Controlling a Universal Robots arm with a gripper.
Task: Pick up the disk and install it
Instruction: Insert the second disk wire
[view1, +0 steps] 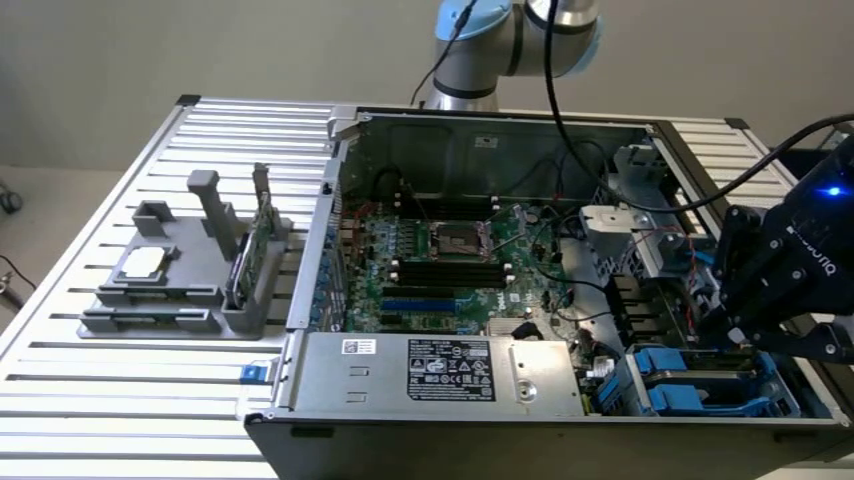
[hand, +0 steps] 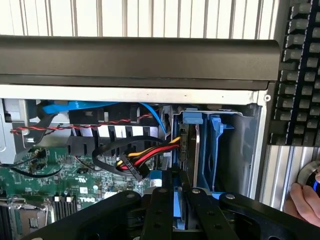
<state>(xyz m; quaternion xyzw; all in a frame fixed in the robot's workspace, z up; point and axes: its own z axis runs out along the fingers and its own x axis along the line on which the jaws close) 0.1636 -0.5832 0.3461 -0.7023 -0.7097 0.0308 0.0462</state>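
The disk (hand: 195, 150) stands on edge in the blue drive bay (hand: 216, 150) at the corner of the open computer case (view1: 441, 375). I see its grey metal side and the blue carrier tab at its end. My gripper (hand: 180, 202) is shut on the disk's near edge, with a strip of blue carrier showing between the black fingers (hand: 161, 210). In the exterior view the black gripper (view1: 754, 335) hangs over the bay at the case's right side, above the blue carriers (view1: 667, 380), and the disk's metal edge shows between them.
A black power connector with red and yellow wires (hand: 137, 162) hangs close beside the bay. The motherboard (view1: 441, 260) and power supply (view1: 447, 370) fill the case. A grey fixture (view1: 187, 270) stands on the slatted table. A keyboard (hand: 300, 75) and a person's hand (hand: 302, 200) lie outside the case.
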